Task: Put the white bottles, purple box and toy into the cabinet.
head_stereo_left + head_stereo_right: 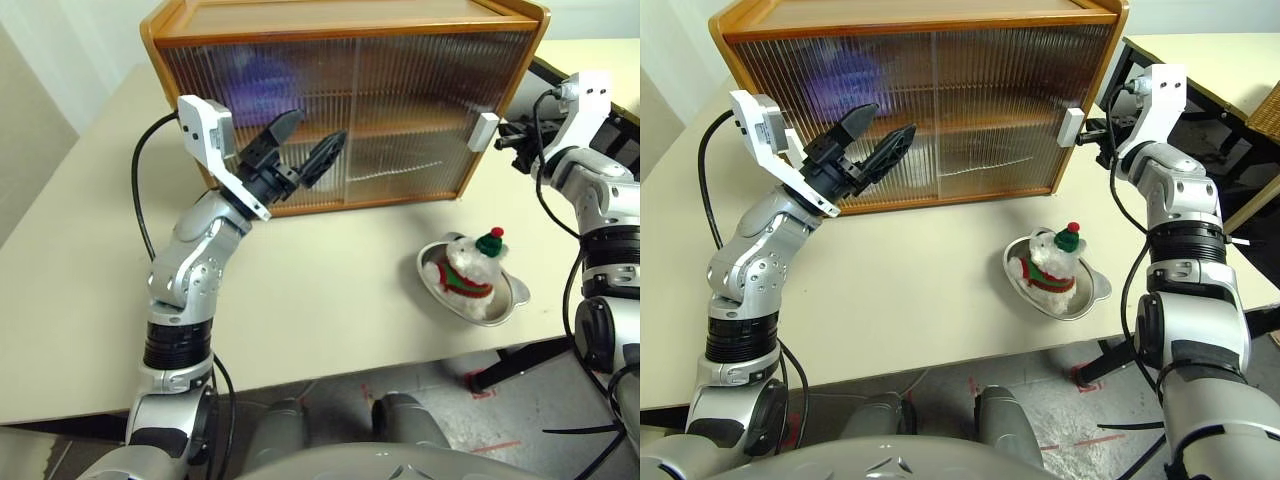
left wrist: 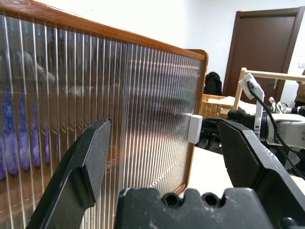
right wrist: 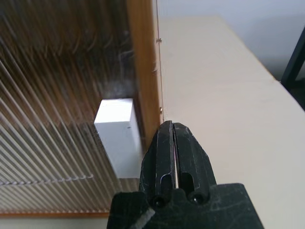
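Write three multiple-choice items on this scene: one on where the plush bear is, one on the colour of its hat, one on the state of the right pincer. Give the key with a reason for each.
1. Where is the toy?
A. On the cabinet's upper shelf
B. In the silver dish on the table
C. In the left pincer

2. What colour is the toy's hat?
A. Green with a red pompom
B. Blue
C. Yellow

3. How does the right pincer stand?
A. Wide open
B. Shut on the toy
C. Shut, holding nothing, beside the white handle

Key:
1 B: the bear sits in the metal dish in front of the cabinet.
2 A: the head views show a green hat topped with red.
3 C: the right wrist view shows both fingers pressed together next to the handle block.
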Action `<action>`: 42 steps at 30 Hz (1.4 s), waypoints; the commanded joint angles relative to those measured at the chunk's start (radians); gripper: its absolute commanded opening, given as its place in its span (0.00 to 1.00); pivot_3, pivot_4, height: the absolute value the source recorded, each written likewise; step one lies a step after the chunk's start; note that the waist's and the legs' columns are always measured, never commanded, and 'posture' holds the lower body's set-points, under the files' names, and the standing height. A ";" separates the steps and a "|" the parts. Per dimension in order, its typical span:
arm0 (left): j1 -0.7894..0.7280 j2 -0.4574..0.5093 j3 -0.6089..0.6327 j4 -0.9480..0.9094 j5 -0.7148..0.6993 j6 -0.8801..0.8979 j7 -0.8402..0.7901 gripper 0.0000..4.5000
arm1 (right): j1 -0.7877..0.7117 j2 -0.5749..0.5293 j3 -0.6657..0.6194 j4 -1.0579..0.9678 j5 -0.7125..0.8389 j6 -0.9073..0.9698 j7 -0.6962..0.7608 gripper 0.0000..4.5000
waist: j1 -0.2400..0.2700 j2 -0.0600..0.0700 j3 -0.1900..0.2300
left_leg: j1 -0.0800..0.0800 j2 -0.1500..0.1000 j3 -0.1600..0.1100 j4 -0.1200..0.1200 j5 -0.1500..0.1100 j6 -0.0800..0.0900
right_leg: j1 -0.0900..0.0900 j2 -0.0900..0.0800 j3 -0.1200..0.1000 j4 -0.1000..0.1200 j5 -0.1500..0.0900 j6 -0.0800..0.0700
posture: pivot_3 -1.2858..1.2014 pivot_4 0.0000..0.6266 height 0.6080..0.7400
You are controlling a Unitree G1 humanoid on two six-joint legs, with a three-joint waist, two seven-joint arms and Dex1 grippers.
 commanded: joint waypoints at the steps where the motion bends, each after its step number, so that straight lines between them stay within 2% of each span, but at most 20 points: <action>1: 0.009 -0.003 0.004 -0.009 0.003 -0.010 0.009 1.00 | -0.008 0.017 0.025 -0.001 -0.020 0.014 -0.003 0.01 | -0.001 0.000 0.000 | 0.000 0.000 0.000 0.000 0.000 0.000 | 0.000 0.000 0.000 0.000 0.000 0.000 | 0.55 0.00 1.00; 11: 0.006 -0.005 0.001 -0.001 0.005 -0.007 0.019 1.00 | -0.030 0.088 0.050 -0.028 -0.030 0.034 -0.002 0.01 | -0.011 0.000 0.000 | 0.002 0.000 0.001 0.000 0.000 0.000 | -0.001 0.003 0.004 0.002 0.001 -0.001 | 0.55 0.00 1.00; 19: 0.006 -0.006 0.003 0.001 0.005 -0.009 0.027 1.00 | -0.061 0.142 0.069 -0.036 -0.038 0.053 0.006 0.01 | -0.032 0.000 0.000 | 0.014 0.002 0.002 -0.004 -0.001 -0.001 | 0.000 0.018 0.018 0.004 0.003 -0.004 | 0.55 0.00 1.00; 34: 0.010 -0.011 0.001 -0.002 0.003 -0.013 0.030 1.00 | -0.073 0.185 0.113 -0.099 -0.054 0.089 0.001 0.01 | -0.007 0.000 0.000 | 0.013 0.002 0.001 -0.006 -0.001 -0.002 | -0.001 0.018 0.019 0.004 0.002 -0.005 | 0.55 0.00 1.00; 42: 0.018 -0.014 -0.002 -0.009 0.004 -0.014 0.035 1.00 | -0.072 0.257 0.159 -0.211 -0.060 0.156 -0.007 0.01 | -0.032 0.000 0.000 | 0.016 0.002 0.003 -0.015 -0.001 -0.002 | -0.002 0.021 0.030 0.004 0.002 -0.005 | 0.55 0.00 1.00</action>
